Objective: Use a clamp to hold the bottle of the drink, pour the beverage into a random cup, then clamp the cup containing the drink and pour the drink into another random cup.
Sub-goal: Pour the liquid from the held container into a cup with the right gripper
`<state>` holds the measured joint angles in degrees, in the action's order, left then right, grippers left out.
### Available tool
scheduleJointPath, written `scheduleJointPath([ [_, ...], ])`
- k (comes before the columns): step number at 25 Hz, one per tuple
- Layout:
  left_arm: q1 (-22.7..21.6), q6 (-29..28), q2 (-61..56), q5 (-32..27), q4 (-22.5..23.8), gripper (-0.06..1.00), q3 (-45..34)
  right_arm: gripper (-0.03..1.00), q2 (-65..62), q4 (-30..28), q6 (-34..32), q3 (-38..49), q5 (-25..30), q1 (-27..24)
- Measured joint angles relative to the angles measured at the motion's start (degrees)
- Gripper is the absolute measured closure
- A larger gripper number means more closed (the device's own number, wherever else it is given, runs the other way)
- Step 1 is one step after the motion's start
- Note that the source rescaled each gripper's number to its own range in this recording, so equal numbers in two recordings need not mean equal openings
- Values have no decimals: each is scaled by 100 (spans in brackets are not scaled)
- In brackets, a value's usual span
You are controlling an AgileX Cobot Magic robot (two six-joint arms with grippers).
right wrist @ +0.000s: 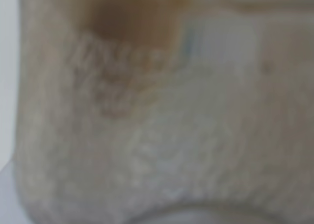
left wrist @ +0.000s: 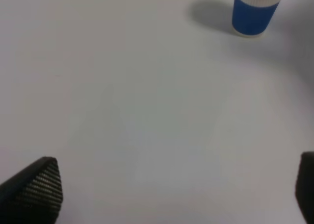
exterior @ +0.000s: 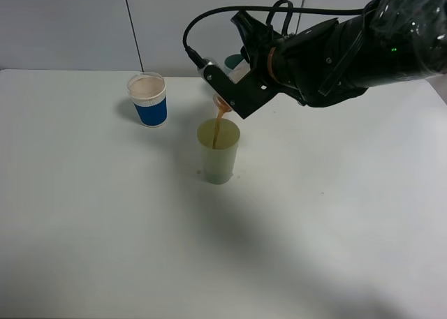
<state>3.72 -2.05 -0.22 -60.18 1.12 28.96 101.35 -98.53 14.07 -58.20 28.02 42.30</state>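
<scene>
My right gripper (exterior: 239, 90) is shut on the bottle (exterior: 223, 103), which it holds tipped over the pale yellow-green cup (exterior: 218, 158). Only the bottle's neck shows below the black jaw. A thin reddish-brown stream of beverage (exterior: 217, 129) falls from the neck into that cup. In the right wrist view the bottle (right wrist: 162, 136) fills the frame as a blur, with a brown patch of beverage (right wrist: 127, 23) inside. The blue-and-white cup (exterior: 148, 100) (left wrist: 255, 11) stands upright to the left. My left gripper (left wrist: 171, 187) is open over bare table, holding nothing.
A teal tumbler (exterior: 234, 60) stands behind the right arm, mostly hidden by it. The thick black right arm (exterior: 370, 43) reaches in from the upper right. The white table (exterior: 105, 228) spreads out in front, with a wall behind it.
</scene>
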Motion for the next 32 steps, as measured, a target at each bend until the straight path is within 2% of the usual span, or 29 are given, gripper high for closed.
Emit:
scheduleJointPath([
  [32,0,0,0,0,0,-6,0,97,0,-50,-31,0,-145,74],
])
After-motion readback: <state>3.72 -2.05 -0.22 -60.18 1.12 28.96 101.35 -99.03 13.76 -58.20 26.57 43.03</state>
